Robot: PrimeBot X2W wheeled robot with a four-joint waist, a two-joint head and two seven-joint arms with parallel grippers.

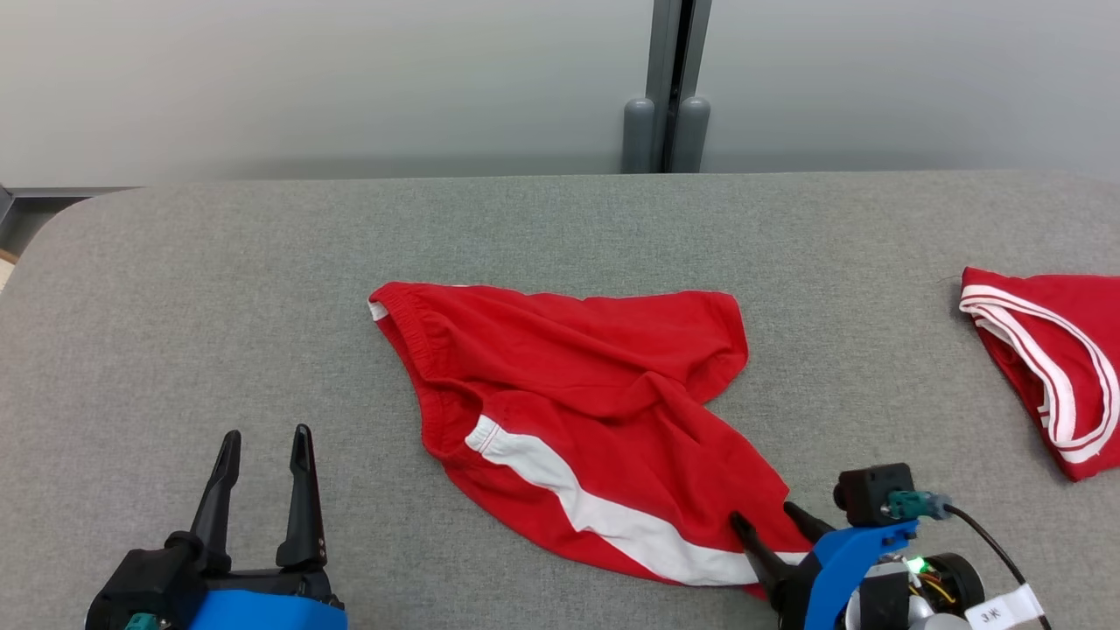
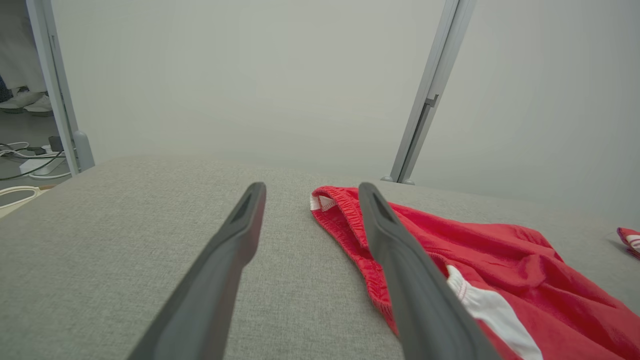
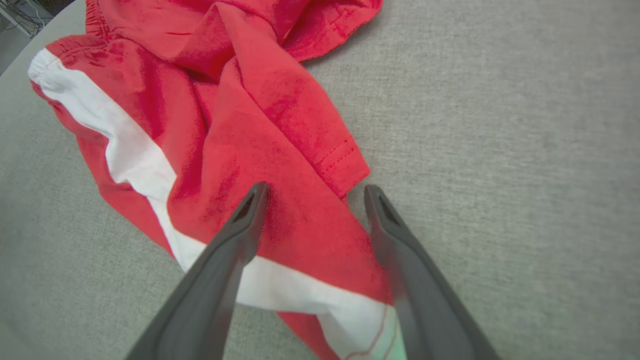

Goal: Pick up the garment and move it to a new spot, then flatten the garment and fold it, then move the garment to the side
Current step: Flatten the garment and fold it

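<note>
Garment [image 1: 577, 402] hem pt-hid by right pincer [image 1: 761, 512], left pincer [image 1: 267, 432] aside, both apart

The left gripper [image 1: 267, 432] sits at the lower left of the head view, its jaws spread wide and pointing almost straight up that view. The right gripper [image 1: 764, 512] sits at the lower right, turned so its jaws lean up and to the left; they too stand wide apart. Behind them, the blue wrist [image 1: 842, 560] carries a small black camera [image 1: 875, 493].
</note>
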